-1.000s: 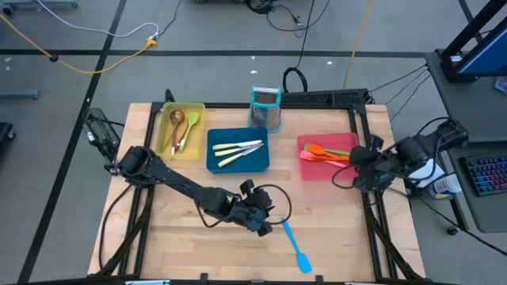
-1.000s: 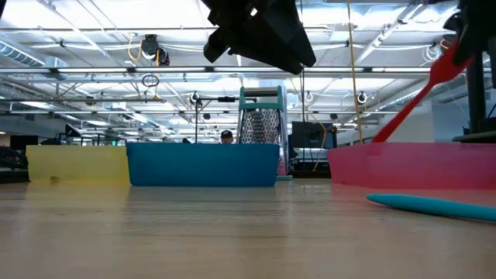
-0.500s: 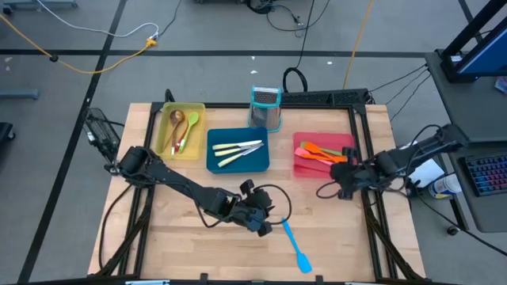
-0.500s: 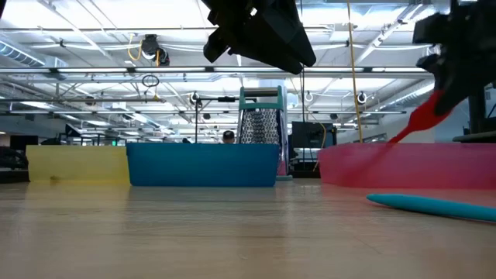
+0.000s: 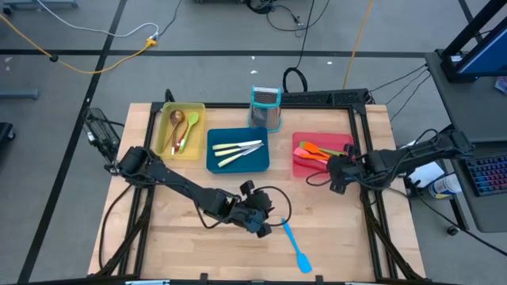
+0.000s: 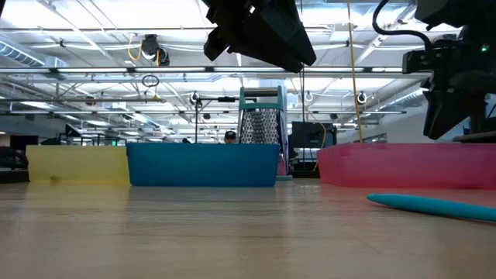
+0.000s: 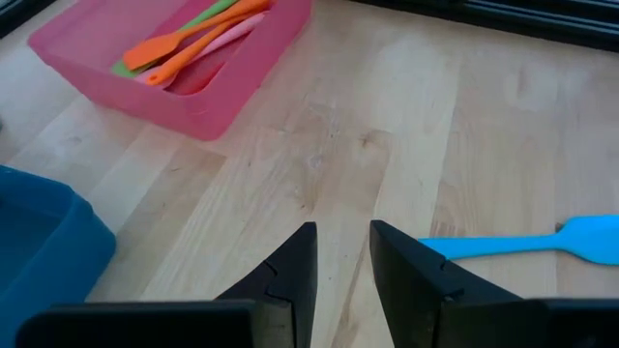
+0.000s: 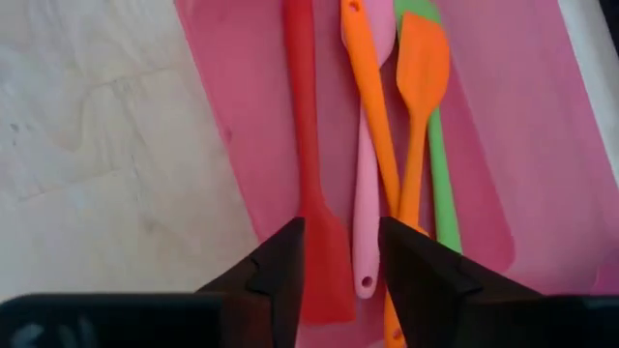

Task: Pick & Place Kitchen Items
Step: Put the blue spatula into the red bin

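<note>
My right gripper (image 8: 340, 275) (image 5: 334, 171) hangs open over the near end of the red tray (image 5: 295, 164). A red spatula (image 8: 302, 116) lies flat in that tray beside two orange spatulas (image 8: 372, 106), a pink one (image 8: 363, 232) and a green one (image 8: 445, 193); its blade end shows below the gap between my fingers. A blue spatula (image 5: 295, 245) (image 7: 522, 242) lies flat on the table near the front edge. My left gripper (image 7: 343, 253) (image 5: 265, 224) hovers just left of it, open, with nothing between its fingers.
A blue tray (image 5: 212, 162) with cream-handled knives sits mid-table. A yellow tray (image 5: 164, 134) with spoons stands at the far left. A metal grater with a teal top (image 5: 266, 107) stands behind the blue tray. Bare wood lies between the trays and the front edge.
My right gripper has come down and toward the table's left, over the red tray. The red spatula slanted up from the tray to that gripper; now it lies flat inside, let go. The red tray has slid slightly toward the table's left.
</note>
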Robot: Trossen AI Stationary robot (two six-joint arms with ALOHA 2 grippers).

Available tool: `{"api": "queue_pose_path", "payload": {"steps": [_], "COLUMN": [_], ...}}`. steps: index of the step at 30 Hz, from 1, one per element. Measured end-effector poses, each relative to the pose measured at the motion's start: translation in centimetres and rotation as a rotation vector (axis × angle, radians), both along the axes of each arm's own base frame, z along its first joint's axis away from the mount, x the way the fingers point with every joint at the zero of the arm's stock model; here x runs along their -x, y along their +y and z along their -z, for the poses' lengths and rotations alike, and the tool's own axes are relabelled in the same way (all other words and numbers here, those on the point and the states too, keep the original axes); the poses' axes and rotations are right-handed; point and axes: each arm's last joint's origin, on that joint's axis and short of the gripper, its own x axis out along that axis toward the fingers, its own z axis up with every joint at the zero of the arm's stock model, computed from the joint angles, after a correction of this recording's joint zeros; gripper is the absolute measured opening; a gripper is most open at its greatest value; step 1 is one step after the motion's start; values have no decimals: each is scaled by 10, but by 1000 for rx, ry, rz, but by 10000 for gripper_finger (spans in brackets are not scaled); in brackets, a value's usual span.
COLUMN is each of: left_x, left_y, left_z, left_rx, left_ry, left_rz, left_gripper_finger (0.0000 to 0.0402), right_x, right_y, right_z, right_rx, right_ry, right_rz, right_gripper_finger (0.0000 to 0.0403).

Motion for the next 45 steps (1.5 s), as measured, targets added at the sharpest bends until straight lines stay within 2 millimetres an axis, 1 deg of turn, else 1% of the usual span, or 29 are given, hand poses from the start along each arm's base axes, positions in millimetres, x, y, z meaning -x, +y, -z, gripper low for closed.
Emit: {"api": "queue_pose_path", "payload": {"steps": [4, 9, 13, 18, 21, 23, 27, 30, 34, 36, 39, 42, 45], "left_x": [0, 0, 0, 0, 0, -1, -1, -1, -1, -2, -4, -7, -15], "left_y": [0, 0, 0, 0, -1, -2, -2, -2, -2, -1, 3, 8, 7], "left_z": [0, 0, 0, 0, 1, 1, 2, 2, 2, 2, 2, 1, 7], "left_rx": [0, 0, -12, -86, -87, -71, -61, -74, -57, -54, -112, -185, -170], "left_ry": [0, 0, 4, 33, 60, 78, 103, 106, 107, 102, 106, 112, 68], "left_rz": [0, 0, 9, 86, 170, 239, 351, 366, 369, 378, 419, 499, 603], "left_gripper_finger": [102, 102, 102, 102, 102, 102, 102, 102, 102, 102, 102, 102, 102], "right_x": [-2, -13, -27, -46, -53, -56, -58, -57, -54, -48, -35, -22, -15], "right_y": [0, 2, 5, 10, 13, 16, 22, 29, 47, 56, 64, 65, 64], "right_z": [0, -4, -12, -28, -38, -42, -43, -31, -7, 9, 32, 48, 57], "right_rx": [-6, -17, -16, -29, -126, -201, -324, -336, -395, -422, -434, -392, -355], "right_ry": [-19, -128, -272, -514, -647, -704, -720, -720, -824, -883, -967, -1076, -1113], "right_rz": [4, -33, -100, -153, -171, -201, -250, -289, -379, -444, -518, -472, -396], "right_gripper_finger": [138, 133, 131, 132, 130, 130, 132, 130, 128, 128, 126, 124, 122]}}
